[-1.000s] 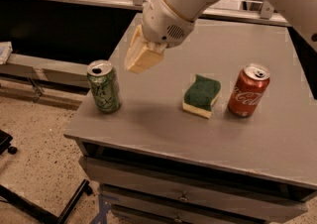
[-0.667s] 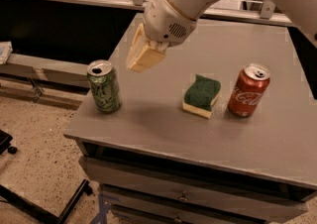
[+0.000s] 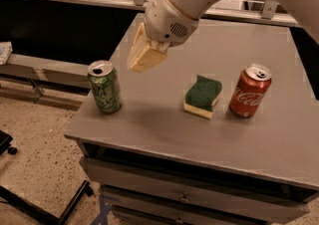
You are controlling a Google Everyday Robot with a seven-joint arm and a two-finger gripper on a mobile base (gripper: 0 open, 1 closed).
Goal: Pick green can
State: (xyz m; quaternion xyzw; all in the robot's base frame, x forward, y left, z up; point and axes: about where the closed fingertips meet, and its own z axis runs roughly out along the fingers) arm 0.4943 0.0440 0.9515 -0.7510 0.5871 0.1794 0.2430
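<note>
Table: you are looking down at a grey, flat-topped metal cabinet with three things standing or lying on its top.
Green can: the light green aluminium drink can with darker green markings and a silver top stands upright near the cabinet's front left corner, at about 8 o'clock on the top. Nothing touches it.
Gripper: your cream-coloured two-finger gripper hangs in the air at 1 o'clock from the green can, near it but apart, tips slanting down toward 7 o'clock.
Fingers: they are apart and opening wider, with nothing between them.
Arm: the white, rounded wrist and arm run from the gripper up toward 1 o'clock and out of view.
Sponge: a wavy-edged sponge with a green top and a yellow underside lies flat at 3 o'clock from the green can, well apart from it, around the middle of the top.
Red can: a red Coca-Cola can with a silver top stands upright at 3 o'clock from the sponge, just beside it without touching.
Drawers: grey drawer fronts with small handles sit under the top, at 6 o'clock.
Floor: speckled pale flooring shows at 8 o'clock, beside the cabinet.
</note>
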